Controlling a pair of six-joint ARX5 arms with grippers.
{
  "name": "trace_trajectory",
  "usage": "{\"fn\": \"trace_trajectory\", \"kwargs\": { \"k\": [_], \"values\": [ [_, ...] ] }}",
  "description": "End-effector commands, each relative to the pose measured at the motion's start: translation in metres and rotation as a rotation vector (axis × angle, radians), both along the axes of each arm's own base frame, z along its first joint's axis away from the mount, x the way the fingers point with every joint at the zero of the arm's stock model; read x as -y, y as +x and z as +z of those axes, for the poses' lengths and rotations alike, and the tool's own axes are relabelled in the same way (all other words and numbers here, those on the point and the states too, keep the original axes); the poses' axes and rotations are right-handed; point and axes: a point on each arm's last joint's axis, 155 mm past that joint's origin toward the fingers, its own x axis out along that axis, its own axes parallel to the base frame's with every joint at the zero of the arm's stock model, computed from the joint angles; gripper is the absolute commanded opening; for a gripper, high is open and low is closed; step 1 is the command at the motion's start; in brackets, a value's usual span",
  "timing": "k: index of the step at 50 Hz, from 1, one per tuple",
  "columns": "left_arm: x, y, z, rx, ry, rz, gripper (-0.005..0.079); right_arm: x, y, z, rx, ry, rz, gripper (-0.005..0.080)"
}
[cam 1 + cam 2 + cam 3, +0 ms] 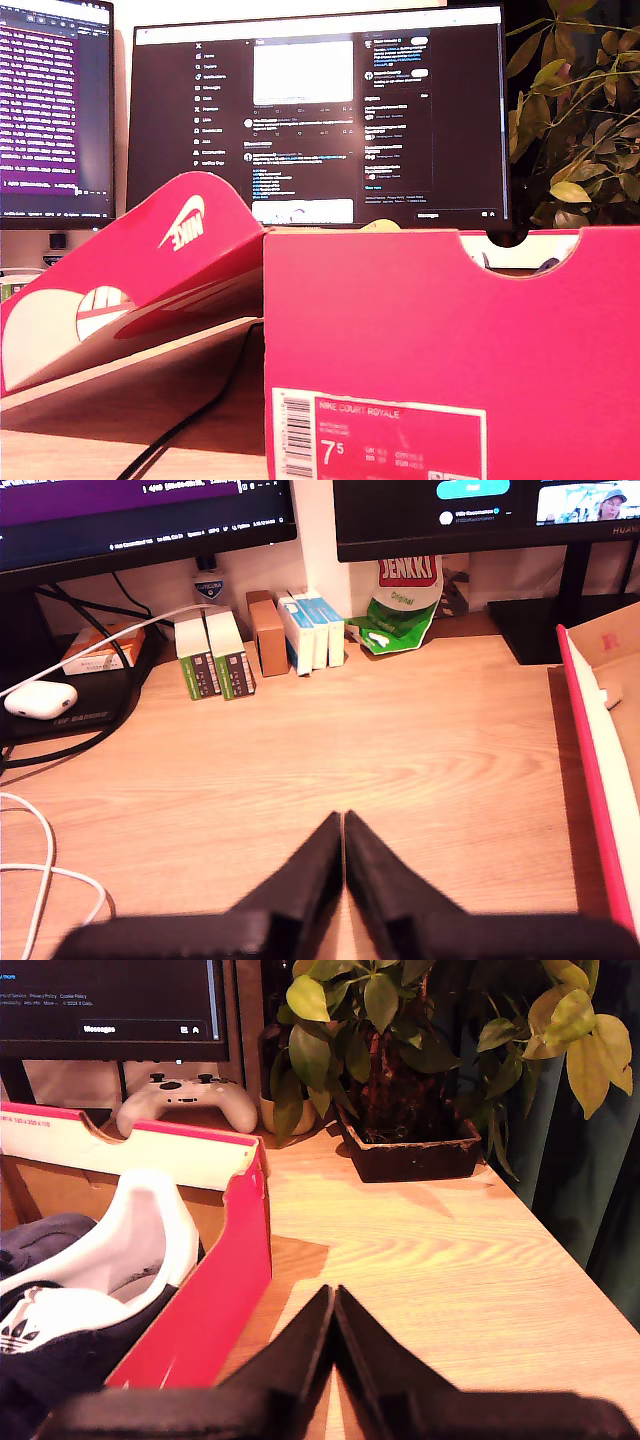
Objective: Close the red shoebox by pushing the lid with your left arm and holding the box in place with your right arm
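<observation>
The red shoebox (450,330) fills the exterior view's right, its size label facing the camera. Its lid (170,260), marked with a white swoosh, stands open and leans toward the exterior view's left. No arm shows in the exterior view. In the first wrist view my first gripper (343,825) is shut on nothing above bare desk, with the lid's red edge (595,770) off to one side and apart from it. In the second wrist view my second gripper (333,1295) is shut and empty, just beside the box's red wall (215,1300). Dark shoes (90,1290) lie inside.
Two monitors (320,110) stand behind the box. Small cartons (260,640), a white earbud case (40,698) and cables (40,870) lie on the desk in the first wrist view. A potted plant (410,1140) and a game controller (185,1100) sit beyond the box.
</observation>
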Motion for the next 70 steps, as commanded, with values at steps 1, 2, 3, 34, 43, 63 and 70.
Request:
{"fn": "trace_trajectory", "kwargs": {
  "k": [1,2,3,34,43,63,70],
  "values": [
    [0.001,0.000,-0.016,-0.029,-0.001,-0.004,-0.0019,0.000,0.000,-0.001,0.005,-0.016,0.000,-0.0012],
    [0.001,0.000,-0.016,-0.029,-0.001,-0.004,-0.0019,0.000,0.000,-0.001,0.005,-0.016,0.000,-0.0012],
    [0.001,0.000,-0.016,-0.029,-0.001,-0.004,-0.0019,0.000,0.000,-0.001,0.005,-0.016,0.001,-0.0012],
    [0.007,0.001,-0.011,-0.011,-0.046,-0.027,-0.0019,-0.006,0.001,0.002,0.041,0.265,-0.013,-0.0012],
    [0.022,0.001,0.013,0.051,-0.221,-0.085,-0.0019,-0.036,0.000,0.020,0.058,0.342,0.145,-0.0012],
    [0.052,-0.002,0.045,0.012,-0.386,-0.227,-0.0019,-0.039,-0.004,0.024,-0.028,0.514,0.117,-0.0012],
    [0.058,0.005,0.044,-0.046,-0.390,-0.249,-0.0019,-0.040,-0.001,0.006,-0.109,0.548,0.090,-0.0012]
  ]
}}
